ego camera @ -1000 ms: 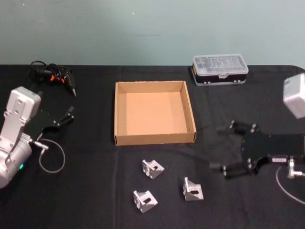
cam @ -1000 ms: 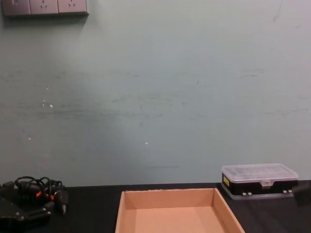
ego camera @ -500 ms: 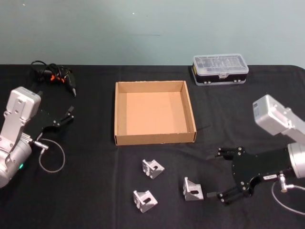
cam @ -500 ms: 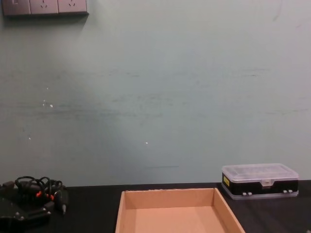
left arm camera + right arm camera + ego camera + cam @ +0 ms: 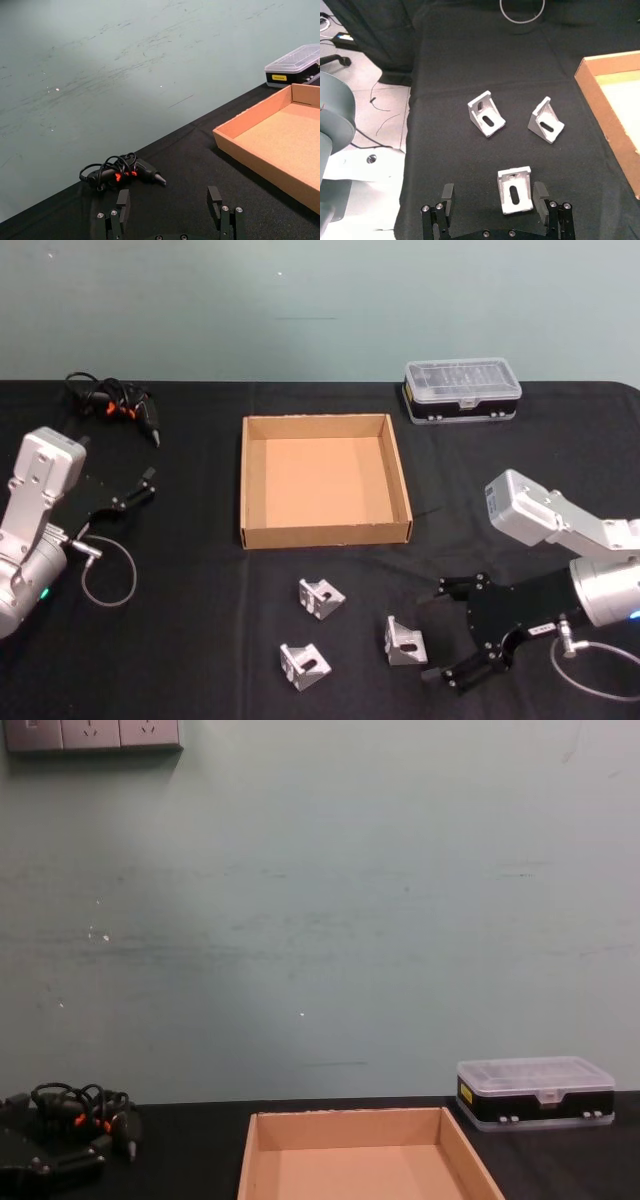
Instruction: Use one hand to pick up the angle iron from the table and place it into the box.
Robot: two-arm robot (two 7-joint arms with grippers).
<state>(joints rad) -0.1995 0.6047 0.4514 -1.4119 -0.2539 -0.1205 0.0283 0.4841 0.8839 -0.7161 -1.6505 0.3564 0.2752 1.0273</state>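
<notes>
- The nearest angle iron (image 5: 404, 642) lies on the table (image 5: 200, 640), right at the tips of the right gripper (image 5: 438, 632). The fingers are spread wide on either side of it, and I can't tell whether one already touches.
- In the wrist view it sits off-centre (closer to one finger), so closing could shove or spin it first, and a sloped face might squirt free.
- A second angle iron (image 5: 320, 597) and a third angle iron (image 5: 304, 664) lie farther ahead of the fingertips, where an overreach could knock them.
- The box (image 5: 325, 536) waits beyond, so a weak pinch risks a drop at its wall.
- The left gripper (image 5: 169, 205) idles well apart, spread open.
</notes>
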